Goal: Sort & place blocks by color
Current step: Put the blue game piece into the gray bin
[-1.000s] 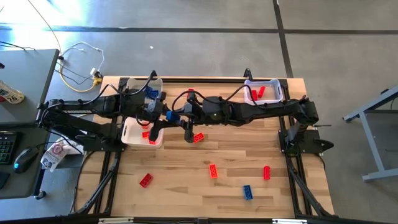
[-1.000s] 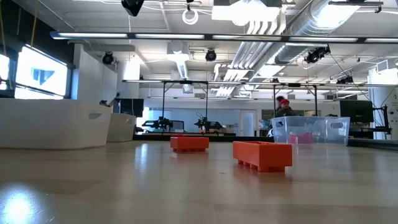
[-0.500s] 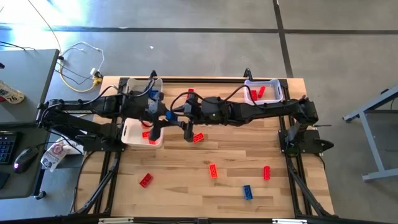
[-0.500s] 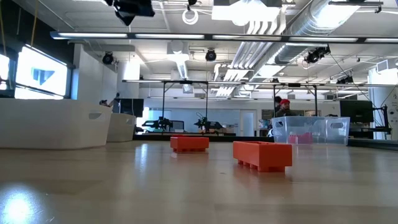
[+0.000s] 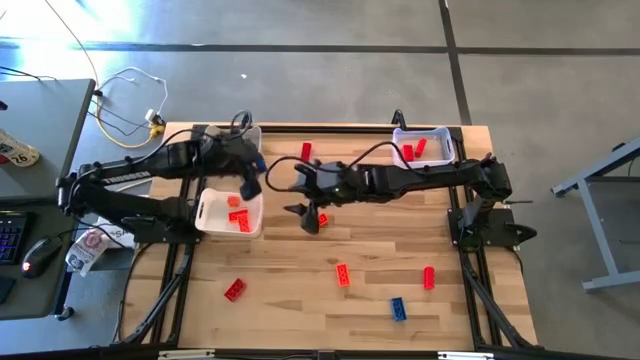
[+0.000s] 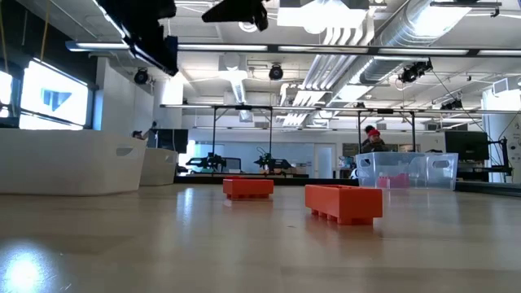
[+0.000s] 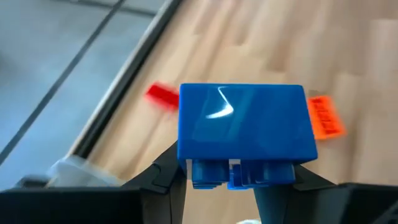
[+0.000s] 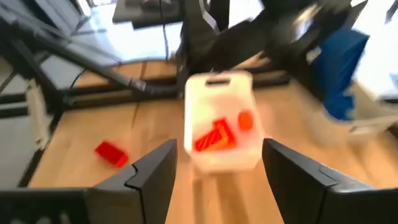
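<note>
Blocks: red, orange and blue bricks lie scattered on the table (image 5: 300, 300); loose ones include a red block (image 5: 235, 290) at front left, an orange block (image 5: 343, 274) near the middle, a red one (image 5: 429, 277) to its right, a small blue one (image 5: 398, 308) at the front, a red one (image 5: 305, 151) near the back edge and another (image 5: 320, 220) just beside the right gripper.
Blue block (image 7: 242, 134): clamped between the left gripper's fingers (image 7: 166, 180), held in the air above the table's left rear.
Left arm: reaches in from the left edge, its gripper (image 5: 250, 187) over the space between the two left bins, closed on the blue block.
Right arm: stretched from the right side across to the table's middle; its gripper (image 5: 303, 197) hangs with fingers (image 8: 152, 174) spread apart and nothing between them, facing the white bin.
White bin (image 5: 208, 213): at left middle, holds a few red and orange blocks (image 8: 214, 135).
Rear left bin (image 5: 248, 131): mostly hidden under the left arm; contents cannot be told.
Clear bin (image 5: 440, 135): at the back right corner, holds red blocks (image 5: 413, 150).
Writing: none readable.
Room: a person (image 6: 371, 140) shows far behind the clear bin in the low view.
</note>
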Available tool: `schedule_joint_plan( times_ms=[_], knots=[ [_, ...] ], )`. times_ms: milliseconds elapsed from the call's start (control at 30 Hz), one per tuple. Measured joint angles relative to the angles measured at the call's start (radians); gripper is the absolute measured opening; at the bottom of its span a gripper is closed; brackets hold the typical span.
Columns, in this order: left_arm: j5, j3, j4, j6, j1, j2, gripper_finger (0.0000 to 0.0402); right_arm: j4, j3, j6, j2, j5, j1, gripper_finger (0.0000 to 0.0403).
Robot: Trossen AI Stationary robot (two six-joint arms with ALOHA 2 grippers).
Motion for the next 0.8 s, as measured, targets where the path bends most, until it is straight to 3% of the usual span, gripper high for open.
schedule_joint_plan(
  times_ms=[233, 567, 800],
  knots=[
    [-0.053, 0.000, -0.035, -0.090, 0.191, 0.012, 0.0114, -0.132, 0.000, 0.072, 0.000, -0.117, 0.003, 0.0222],
    [-0.052, -0.001, -0.035, -0.110, 0.376, 0.121, 0.0115, -0.260, 0.000, 0.207, 0.000, -0.112, 0.060, 0.0222],
    [-0.053, -0.001, -0.031, -0.136, 0.457, 0.223, 0.0115, -0.340, 0.000, 0.392, 0.000, -0.096, 0.108, 0.0222]
  ],
)
